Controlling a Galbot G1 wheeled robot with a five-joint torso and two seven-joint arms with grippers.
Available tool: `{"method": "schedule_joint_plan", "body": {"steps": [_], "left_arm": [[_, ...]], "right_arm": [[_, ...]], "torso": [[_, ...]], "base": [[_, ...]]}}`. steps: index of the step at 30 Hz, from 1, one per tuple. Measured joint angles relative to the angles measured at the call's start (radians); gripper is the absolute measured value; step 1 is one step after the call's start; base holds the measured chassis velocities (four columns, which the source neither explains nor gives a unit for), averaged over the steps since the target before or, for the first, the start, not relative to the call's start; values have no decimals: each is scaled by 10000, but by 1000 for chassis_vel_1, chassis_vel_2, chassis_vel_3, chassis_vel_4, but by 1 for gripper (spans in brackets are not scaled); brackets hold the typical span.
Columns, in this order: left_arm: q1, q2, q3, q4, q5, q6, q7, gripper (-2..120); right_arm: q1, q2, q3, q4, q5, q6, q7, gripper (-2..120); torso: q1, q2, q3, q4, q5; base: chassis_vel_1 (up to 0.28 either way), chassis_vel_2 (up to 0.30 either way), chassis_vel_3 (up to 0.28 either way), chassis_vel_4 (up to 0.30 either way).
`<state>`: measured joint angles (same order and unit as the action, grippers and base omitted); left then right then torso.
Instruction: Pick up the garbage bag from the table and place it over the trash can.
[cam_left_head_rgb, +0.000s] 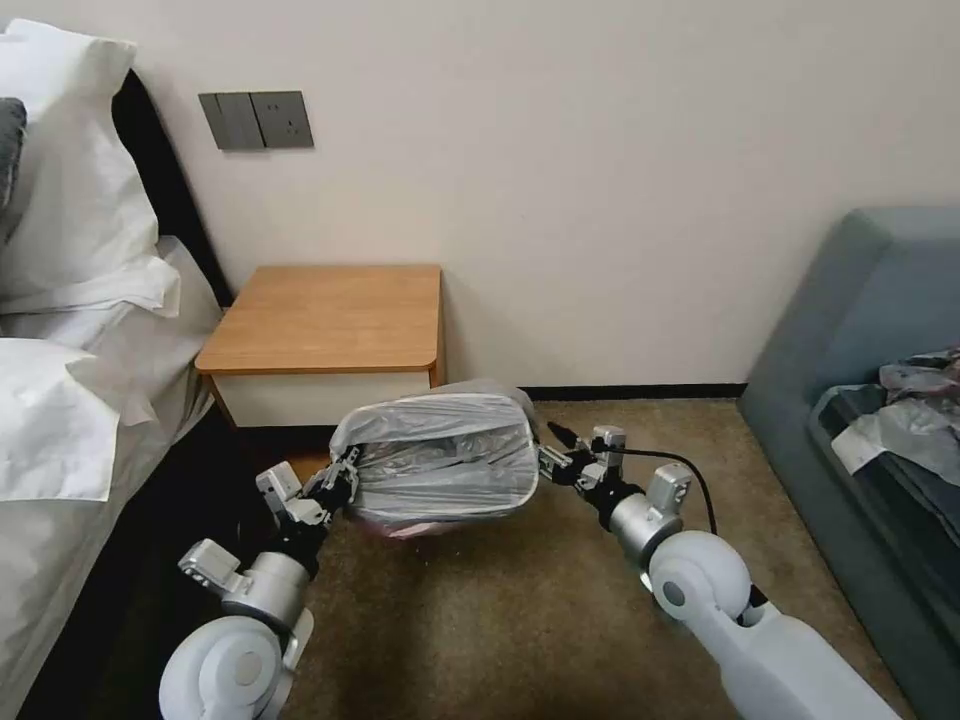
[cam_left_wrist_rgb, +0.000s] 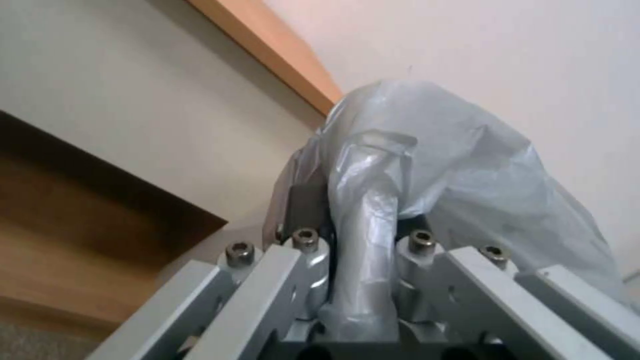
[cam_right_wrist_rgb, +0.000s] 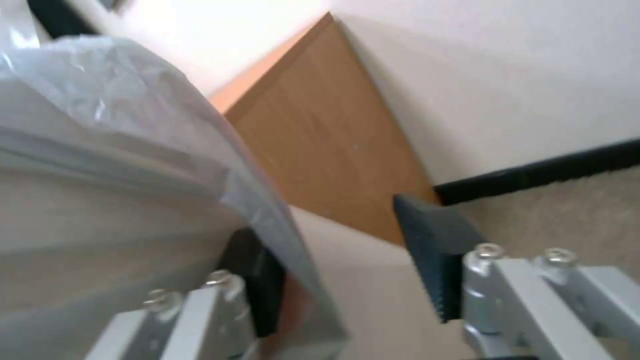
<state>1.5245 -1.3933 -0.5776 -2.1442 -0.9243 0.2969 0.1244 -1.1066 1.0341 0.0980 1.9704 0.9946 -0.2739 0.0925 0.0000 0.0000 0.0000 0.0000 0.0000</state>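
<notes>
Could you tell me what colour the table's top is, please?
The table top is orange-brown wood, clearest in the head view.

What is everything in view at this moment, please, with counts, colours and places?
garbage bag: one, translucent grey, pinkish-red rim, stretched over the trash can held above the carpet
table: one, orange-brown top, white front, against the wall beside the bed
bed: one, white linen and pillows, far left
wall switch panel: one, grey, above the table
sofa: one, grey-blue, right, with crumpled plastic and dark cloth on it
left gripper: shut on the bag's left edge
right gripper: open at the bag's right edge
</notes>
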Motion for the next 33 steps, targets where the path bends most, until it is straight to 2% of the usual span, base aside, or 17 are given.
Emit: {"method": "schedule_joint_plan", "body": {"steps": [1,4,5,7,9,12,22,33], "left_arm": [[0,0,0,0,0,0,0,5],[69,52,28,80,0,-42,359,5],[69,52,28,80,0,-42,359,5],[71,84,49,145,0,-69,447,5],[71,111,52,159,2,-71,488,5],[88,171,72,166,17,-70,810,5],[98,175,171,342,12,-319,1792,6],[94,164,179,327,-325,-507,2047,7]], "right_arm": [[0,0,0,0,0,0,0,43],[108,230,16,52,486,-299,298,28],[108,230,16,52,486,-299,298,28],[97,337,16,48,309,-339,304,17],[80,357,13,26,173,-355,303,14],[74,362,-16,-87,-250,-487,362,0],[275,328,-54,-290,-286,-1420,1195,0],[505,173,-201,-663,-660,-1849,1510,0]], "torso": [[0,0,0,0,0],[0,0,0,1,0],[0,0,0,1,0],[0,0,0,0,-1],[0,0,0,0,-1],[0,0,0,0,-1],[0,0,0,0,0],[0,0,0,0,0]], "base": [[0,0,0,0],[0,0,0,0],[0,0,0,0],[0,0,0,0],[0,0,0,0],[0,0,0,0],[0,0,0,0],[0,0,0,0]]}}
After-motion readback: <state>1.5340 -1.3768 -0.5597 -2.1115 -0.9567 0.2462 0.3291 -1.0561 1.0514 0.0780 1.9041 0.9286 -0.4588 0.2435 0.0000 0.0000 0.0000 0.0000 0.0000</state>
